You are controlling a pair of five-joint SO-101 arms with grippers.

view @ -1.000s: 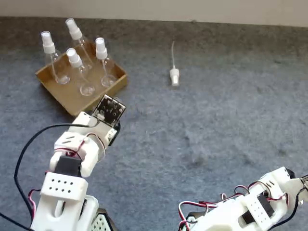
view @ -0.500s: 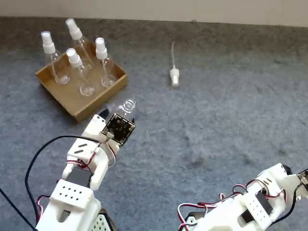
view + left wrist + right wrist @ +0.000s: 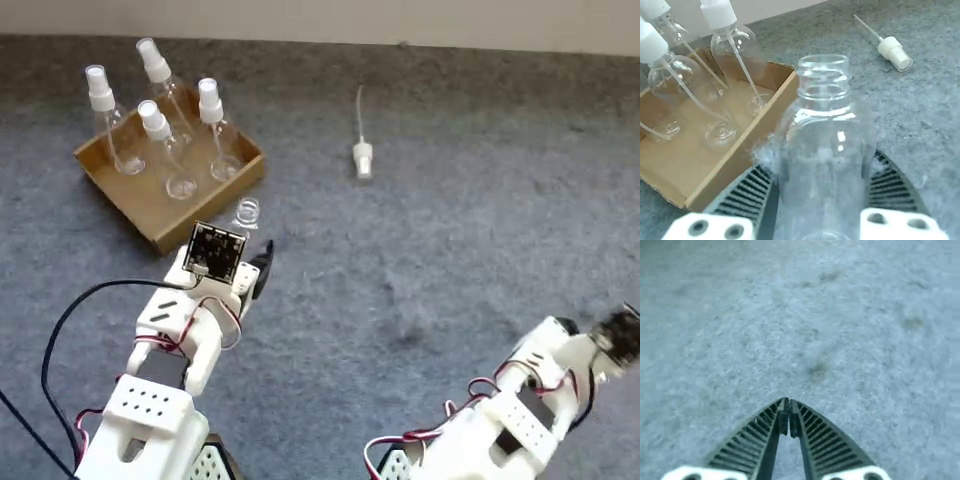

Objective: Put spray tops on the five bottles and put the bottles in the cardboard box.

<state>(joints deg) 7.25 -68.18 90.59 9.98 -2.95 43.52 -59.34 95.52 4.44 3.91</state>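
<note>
We count four capped bottles [image 3: 165,150] in the cardboard box [image 3: 140,203]; left gripper [image 3: 821,170] grasps the uncapped fifth bottle [image 3: 823,100], spray top [image 3: 362,158] unfitted, right gripper [image 3: 785,420] clenched empty.

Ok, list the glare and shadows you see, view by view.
Left wrist view: small white glints on the clear uncapped bottle held in the left gripper, fainter ones on the capped bottles in the cardboard box. High view: even light, no hard shadows on the carpet. Right wrist view: flat light, no glare, around the shut right gripper.
</note>
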